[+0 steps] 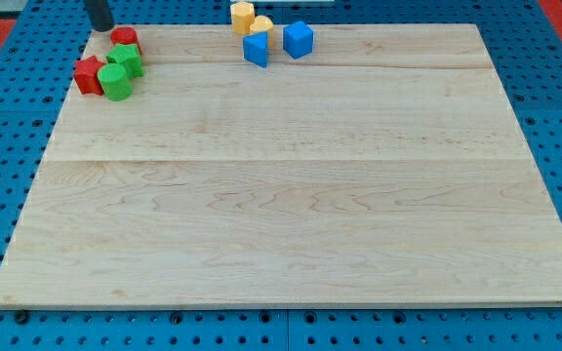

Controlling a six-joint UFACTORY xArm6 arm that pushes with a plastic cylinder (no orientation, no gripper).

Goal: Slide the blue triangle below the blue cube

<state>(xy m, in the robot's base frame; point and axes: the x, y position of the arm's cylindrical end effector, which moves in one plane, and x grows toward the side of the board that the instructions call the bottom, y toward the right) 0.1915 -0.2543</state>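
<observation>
Distance matters: my tip (100, 26) sits upper left with no jaws to open or shut, the blue triangle (256, 49) lying well right, just left of the blue cube (299, 39).

My tip (100, 26) at view's top-left

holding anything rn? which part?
Nothing held. My tip is at the view's top left, just above the red cylinder, apart from the blue triangle.
</observation>
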